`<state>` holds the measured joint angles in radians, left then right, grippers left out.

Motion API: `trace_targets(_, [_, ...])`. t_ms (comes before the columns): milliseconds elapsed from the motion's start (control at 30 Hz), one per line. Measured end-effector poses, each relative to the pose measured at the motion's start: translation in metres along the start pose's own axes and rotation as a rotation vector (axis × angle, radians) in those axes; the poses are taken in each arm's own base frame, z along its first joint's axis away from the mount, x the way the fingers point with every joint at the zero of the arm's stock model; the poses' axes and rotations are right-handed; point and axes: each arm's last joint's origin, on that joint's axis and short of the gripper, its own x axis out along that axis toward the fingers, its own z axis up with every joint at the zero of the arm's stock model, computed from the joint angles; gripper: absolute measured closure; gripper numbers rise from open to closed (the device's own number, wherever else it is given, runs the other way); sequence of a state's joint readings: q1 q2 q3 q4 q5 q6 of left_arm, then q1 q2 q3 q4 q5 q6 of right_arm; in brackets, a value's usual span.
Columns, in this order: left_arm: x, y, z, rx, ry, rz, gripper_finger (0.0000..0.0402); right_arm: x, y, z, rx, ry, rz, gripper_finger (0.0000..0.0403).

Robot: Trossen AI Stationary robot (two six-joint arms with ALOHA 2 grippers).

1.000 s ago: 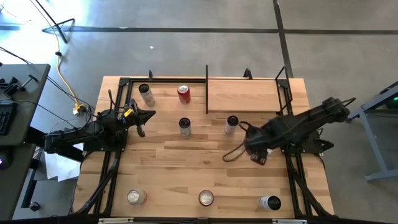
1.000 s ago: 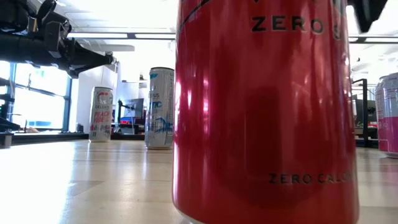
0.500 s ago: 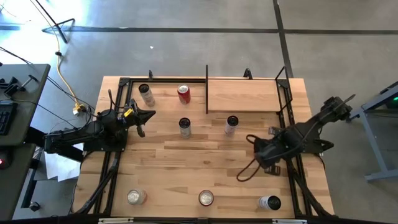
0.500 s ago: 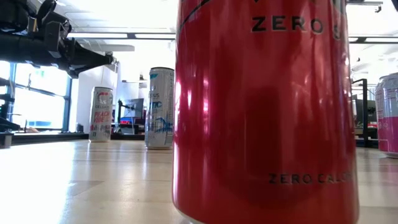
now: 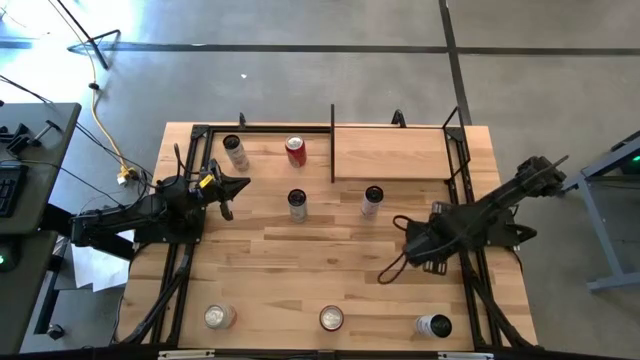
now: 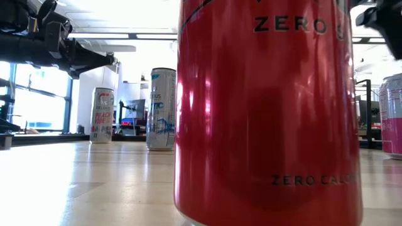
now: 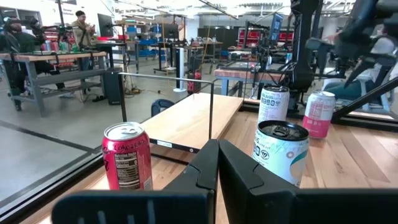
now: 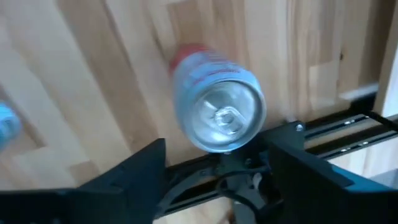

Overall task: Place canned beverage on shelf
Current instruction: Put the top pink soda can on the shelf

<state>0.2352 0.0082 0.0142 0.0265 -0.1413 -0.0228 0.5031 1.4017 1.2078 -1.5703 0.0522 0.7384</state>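
Note:
Several beverage cans stand upright on the planked table. In the right wrist view a silver-topped can point(image 8: 219, 115) stands upright below my right gripper point(image 8: 221, 149), whose open fingers show on either side of it. In the high view the arm hides this can under my right gripper point(image 5: 415, 248), right of table centre. The pale wood shelf point(image 5: 390, 152) lies at the far right, with nothing on it. A white can point(image 5: 372, 200) stands just in front of it. My left gripper point(image 5: 228, 193) waits shut at the left.
Other cans: a red one point(image 5: 295, 150) and a pale one point(image 5: 236, 150) at the far left, one point(image 5: 297, 203) mid-table, and three along the near edge point(image 5: 218, 317) point(image 5: 331, 318) point(image 5: 434, 325). A black rail point(image 8: 348, 121) runs beside the can under my right gripper. A big red can point(image 6: 264, 107) fills the low view.
My right gripper swung a little toward the table's near right corner, then came back toward the centre and sank, showing again at the top right of the low view. The cans and my left arm have kept still.

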Motion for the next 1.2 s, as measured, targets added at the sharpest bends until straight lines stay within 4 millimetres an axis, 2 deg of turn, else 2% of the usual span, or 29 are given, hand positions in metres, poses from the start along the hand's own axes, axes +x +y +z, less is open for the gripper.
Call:
trace_targets(100, [0.000, 0.000, 0.000, 0.000, 0.000, 0.000, 0.0398, 0.005, -0.003, 0.002, -0.065, -0.006, -0.034, 0.0112])
trace_targets(400, [0.000, 0.000, 0.000, 0.000, 0.000, 0.000, 0.0398, 0.005, -0.001, 0.006, -0.306, -0.060, -0.047, 0.0109])
trace_targets(600, [0.000, 0.000, 0.000, 0.000, 0.000, 0.000, 0.0398, 0.008, 0.000, 0.007, -0.331, -0.069, -0.038, 0.0109])
trace_targets(767, [0.000, 0.000, 0.000, 0.000, 0.000, 0.000, 0.0398, 0.028, 0.001, 0.004, -0.336, 0.002, -0.030, 0.0109])
trace_targets(900, [0.000, 0.000, 0.000, 0.000, 0.000, 0.000, 0.0398, 0.038, 0.002, 0.005, -0.354, -0.006, -0.025, 0.0109])
trace_targets(1200, [0.000, 0.000, 0.000, 0.000, 0.000, 0.000, 0.0398, 0.043, 0.000, 0.008, -0.398, -0.017, -0.036, 0.0109])
